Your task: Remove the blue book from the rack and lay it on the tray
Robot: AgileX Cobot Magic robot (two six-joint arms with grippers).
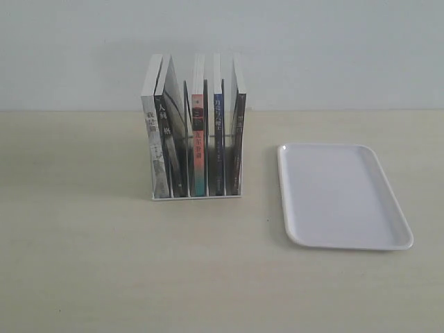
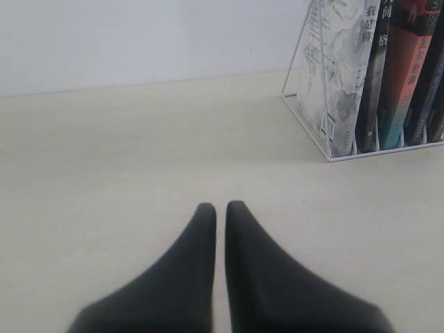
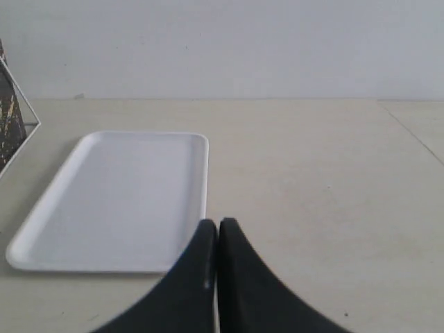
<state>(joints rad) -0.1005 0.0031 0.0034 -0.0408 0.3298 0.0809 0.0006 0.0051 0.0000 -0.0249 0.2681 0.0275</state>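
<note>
The blue book (image 1: 218,142) stands upright in the white wire rack (image 1: 195,198), its narrow dark blue spine facing front, second slot from the right. To the right of the rack, the white tray (image 1: 340,198) lies flat with nothing on it. Neither gripper shows in the exterior view. My left gripper (image 2: 220,207) is shut with nothing in it, low over the bare table, the rack (image 2: 305,104) ahead and to one side. My right gripper (image 3: 217,223) is also shut on nothing, its tips well short of the tray (image 3: 118,194).
Other books fill the rack: a grey-white one (image 1: 151,139), a black one (image 1: 170,142), a red-and-teal-spined one (image 1: 198,149) beside the blue book, and a dark one (image 1: 238,139) at the right end. A pale wall runs behind the table.
</note>
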